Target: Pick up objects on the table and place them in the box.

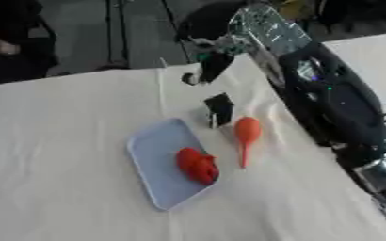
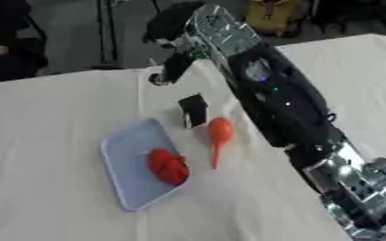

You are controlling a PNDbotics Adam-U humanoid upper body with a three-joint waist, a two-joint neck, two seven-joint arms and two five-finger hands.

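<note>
The right arm [image 2: 295, 117] is filling the near right of the view, its silver joints closest to the camera and its black body running up and away across the surface [image 1: 56, 155]. At its far end the right hand [image 2: 173, 66] is hanging near the far edge of the cloth, dark and blurred; whether its fingers are released or clenched I cannot tell, and nothing is clearly showing in them.

Out from the hand, towards the camera, a small black block [image 1: 219, 109] is standing on the cloth, apart from the hand. Just beside it on the near side, an orange rubber bulb syringe [image 1: 245, 134] is lying with its thick end towards the block and its thin tip pointing at the camera; the two are close, possibly touching.

Left of the bulb syringe, a pale blue tray [image 1: 155, 160] is lying askew on the surface. A red lumpy thing [image 1: 197, 164], perhaps a toy fruit, is resting inside it against the right rim, near the bulb syringe's tip but apart from it.

The white cloth is covering the whole surface. The left hand is not showing.
</note>
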